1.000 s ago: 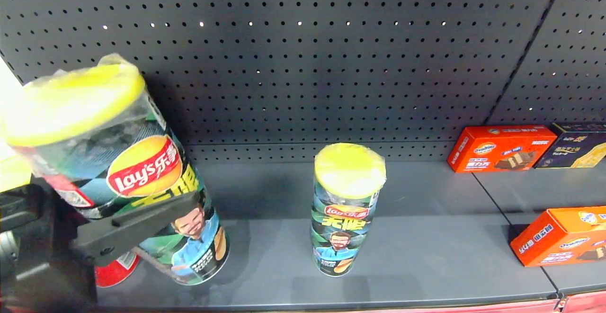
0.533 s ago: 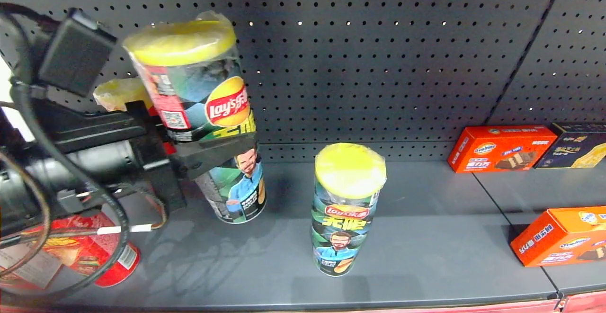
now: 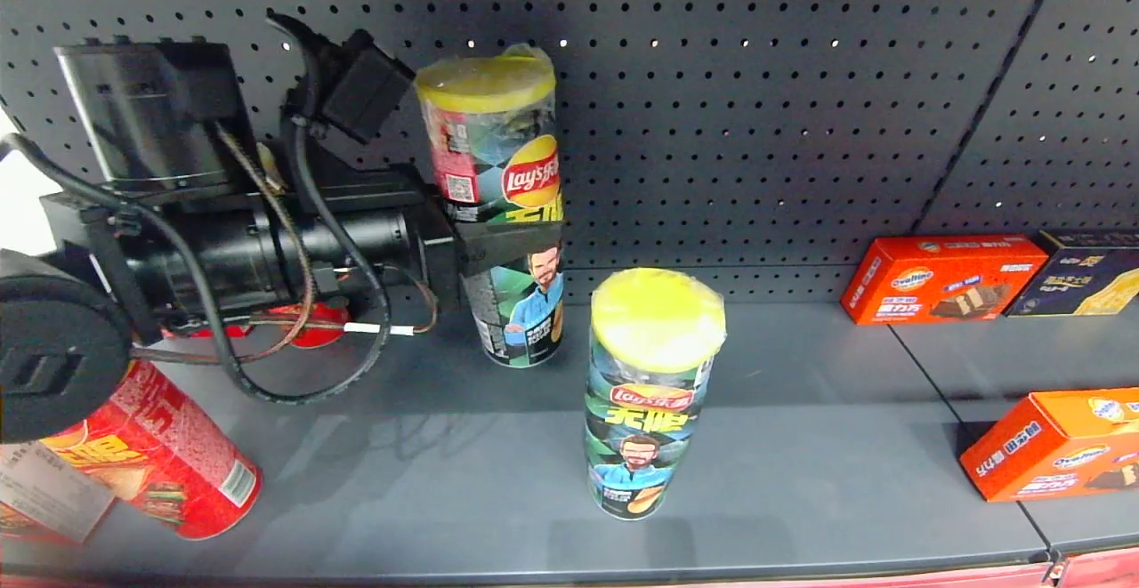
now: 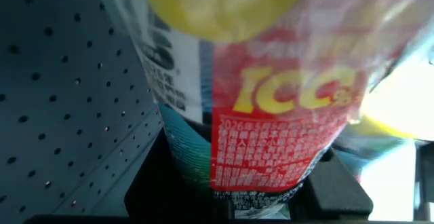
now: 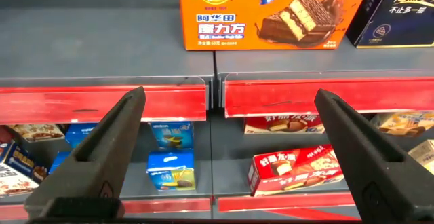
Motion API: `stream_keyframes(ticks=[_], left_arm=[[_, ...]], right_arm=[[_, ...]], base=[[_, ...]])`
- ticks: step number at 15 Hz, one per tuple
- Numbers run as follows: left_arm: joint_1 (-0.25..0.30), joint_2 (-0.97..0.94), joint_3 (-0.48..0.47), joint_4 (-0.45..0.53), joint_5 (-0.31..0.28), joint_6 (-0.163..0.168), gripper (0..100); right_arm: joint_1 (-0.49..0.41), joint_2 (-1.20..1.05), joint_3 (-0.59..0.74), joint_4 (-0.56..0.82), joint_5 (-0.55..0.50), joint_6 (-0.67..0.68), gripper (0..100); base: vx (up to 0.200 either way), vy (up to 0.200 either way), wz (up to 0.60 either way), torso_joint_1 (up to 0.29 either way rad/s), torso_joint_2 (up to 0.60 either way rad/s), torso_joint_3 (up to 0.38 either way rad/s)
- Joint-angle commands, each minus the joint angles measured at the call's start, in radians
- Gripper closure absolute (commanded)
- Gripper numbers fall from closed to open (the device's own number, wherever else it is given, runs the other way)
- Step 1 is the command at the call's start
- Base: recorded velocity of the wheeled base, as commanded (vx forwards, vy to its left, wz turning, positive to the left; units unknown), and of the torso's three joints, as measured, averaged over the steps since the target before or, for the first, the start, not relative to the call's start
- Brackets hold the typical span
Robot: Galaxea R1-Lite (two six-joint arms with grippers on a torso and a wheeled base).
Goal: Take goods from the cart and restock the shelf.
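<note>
My left gripper (image 3: 485, 245) is shut on a green chip can (image 3: 501, 205) with a yellow lid, holding it upright just above the grey shelf (image 3: 801, 446) near the pegboard back. In the left wrist view the same can (image 4: 264, 115) stands between the dark fingers. A second green chip can (image 3: 648, 392) stands upright on the shelf, in front and to the right of the held one. My right gripper (image 5: 230, 149) is open with nothing between its fingers, facing the red-edged lower shelves (image 5: 203, 102).
A red chip can (image 3: 151, 459) leans at the shelf's front left. Orange boxes (image 3: 943, 277) (image 3: 1054, 441) and a dark box (image 3: 1081, 278) sit on the right. The pegboard wall (image 3: 756, 108) closes the back. Open shelf floor lies between the standing can and the boxes.
My left arm has carried the green can from the front left to the right and deeper into the shelf, bringing it upright behind the standing can. More of the red can has come into sight.
</note>
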Motion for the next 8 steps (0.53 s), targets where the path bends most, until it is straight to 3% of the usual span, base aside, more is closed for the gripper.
stream_keyframes(ticks=[1,3,6,8], left_arm=[[0.025,0.124,-0.072,0.003,-0.04,0.004,100],[0.039,0.193,-0.156,0.01,-0.089,0.012,100],[0.036,0.237,-0.204,0.01,-0.089,0.012,100],[0.03,0.294,-0.245,0.009,-0.101,0.042,100]], right_arm=[[0.0,0.002,0.0,0.0,0.0,0.0,0],[0.0,0.002,0.0,0.0,0.0,0.0,0],[0.0,0.002,0.0,0.0,0.0,0.0,0],[0.0,0.002,0.0,0.0,0.0,0.0,0]], base=[[0.0,0.0,0.0,0.0,0.0,0.0],[0.0,0.0,0.0,0.0,0.0,0.0],[0.0,0.0,0.0,0.0,0.0,0.0],[0.0,0.0,0.0,0.0,0.0,0.0]])
